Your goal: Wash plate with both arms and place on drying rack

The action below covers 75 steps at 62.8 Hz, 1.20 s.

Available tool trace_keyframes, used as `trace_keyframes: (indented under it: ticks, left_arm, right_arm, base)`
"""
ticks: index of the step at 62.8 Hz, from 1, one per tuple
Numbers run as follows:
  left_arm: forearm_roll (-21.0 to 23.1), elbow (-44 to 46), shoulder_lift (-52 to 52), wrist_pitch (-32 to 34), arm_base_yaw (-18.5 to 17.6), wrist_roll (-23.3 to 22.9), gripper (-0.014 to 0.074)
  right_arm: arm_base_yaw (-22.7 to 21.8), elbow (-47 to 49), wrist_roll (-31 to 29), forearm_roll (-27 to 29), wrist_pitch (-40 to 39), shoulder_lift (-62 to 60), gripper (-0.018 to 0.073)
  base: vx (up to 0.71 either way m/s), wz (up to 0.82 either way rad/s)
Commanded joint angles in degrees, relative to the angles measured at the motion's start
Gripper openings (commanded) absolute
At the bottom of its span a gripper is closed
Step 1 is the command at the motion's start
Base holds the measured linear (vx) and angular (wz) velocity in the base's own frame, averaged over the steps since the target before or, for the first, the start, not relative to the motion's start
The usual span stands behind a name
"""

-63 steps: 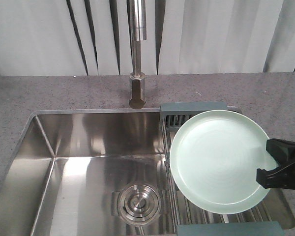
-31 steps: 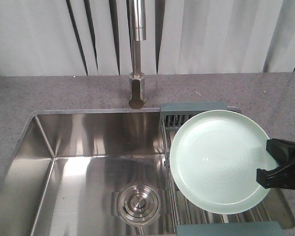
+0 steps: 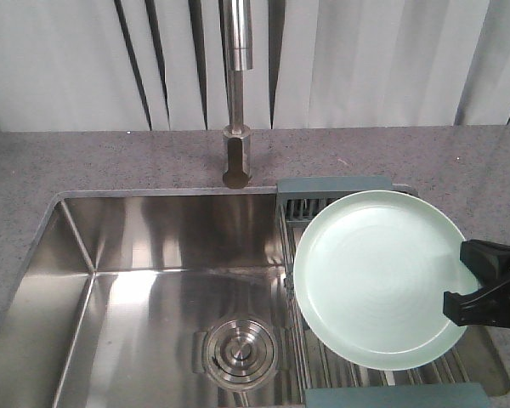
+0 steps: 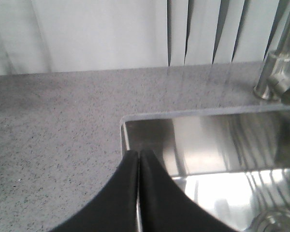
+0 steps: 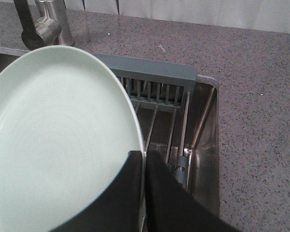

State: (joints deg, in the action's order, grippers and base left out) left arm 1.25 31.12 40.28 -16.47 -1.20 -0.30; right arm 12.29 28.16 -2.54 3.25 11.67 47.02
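The pale mint-green plate (image 3: 374, 279) sits over the drying rack (image 3: 335, 185) at the right side of the sink, its face turned up towards the camera. My right gripper (image 3: 459, 282) is shut on the plate's right rim. In the right wrist view the black fingers (image 5: 157, 193) pinch the rim, with the plate (image 5: 58, 140) to the left and the rack's steel rods and grey-blue end piece (image 5: 154, 72) behind. I cannot tell whether the plate touches the rods. My left gripper (image 4: 138, 153) is shut on nothing, short of the sink's rear left corner.
A steel faucet (image 3: 237, 127) rises behind the stainless sink basin (image 3: 136, 280), which has a round drain (image 3: 238, 350) on its floor. Grey speckled countertop (image 3: 85, 161) surrounds the sink. White curtain folds hang behind.
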Motion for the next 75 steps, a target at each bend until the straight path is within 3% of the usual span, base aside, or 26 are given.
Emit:
trace_keyframes:
  ticks: [1, 41, 53, 62, 75]
  left_arm:
    - [0.16, 4.19, 4.22, 1.25, -0.07, 2.00, -0.0005]
    - [0.60, 5.11, 12.97, 1.56, -0.07, 1.74, -0.0002]
    - [0.62, 5.12, 12.97, 1.61, -0.07, -1.74, 0.0015]
    - [0.62, 5.12, 12.97, 2.78, -0.07, -1.63, 0.0070]
    - [0.62, 5.12, 12.97, 4.33, -0.07, -1.63, 0.0253]
  right_arm:
    - [-0.19, 1.68, -0.38, -0.18, -4.44, -0.62, -0.0008]
    - [-0.19, 1.68, -0.38, -0.18, -4.44, -0.62, -0.0008]
    - [-0.19, 1.68, -0.38, -0.18, -4.50, -0.62, -0.0008]
    - [-0.19, 1.68, -0.38, -0.18, -4.50, -0.62, -0.0008]
    - [-0.19, 1.68, -0.38, -0.18, -4.50, -0.62, -0.0008]
  base:
    - [0.00, 0.00]
    - [0.00, 0.00]
    - [0.00, 0.00]
    - [0.00, 0.00]
    - [0.00, 0.00]
